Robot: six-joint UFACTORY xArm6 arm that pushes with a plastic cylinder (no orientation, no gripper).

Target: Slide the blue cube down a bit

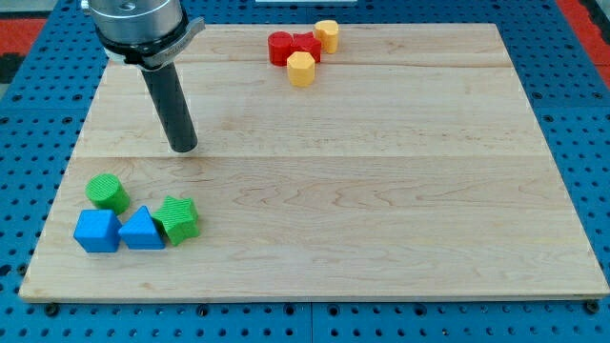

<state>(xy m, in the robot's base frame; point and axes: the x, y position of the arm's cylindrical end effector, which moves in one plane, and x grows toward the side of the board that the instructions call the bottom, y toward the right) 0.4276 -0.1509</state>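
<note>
Colours on the pale wood surface (381, 191)

Near left: blue cube (97, 232), blue triangular block (142, 231), green cylinder (107, 191), ribbed green star (178, 218). Far: two red blocks (291, 46), two yellow blocks (301, 68) (327, 34). My tip (183, 148) is dark.

We find no text, label, brand, number or sign that can be read anywhere in the view. The pale wooden board (381, 191) shows only its grain, and the blue perforated surface (572, 95) around it shows only rows of holes. The small coloured plastic blocks carry no marks that we can make out, and neither does our dark rod or the metal fitting above it.
</note>
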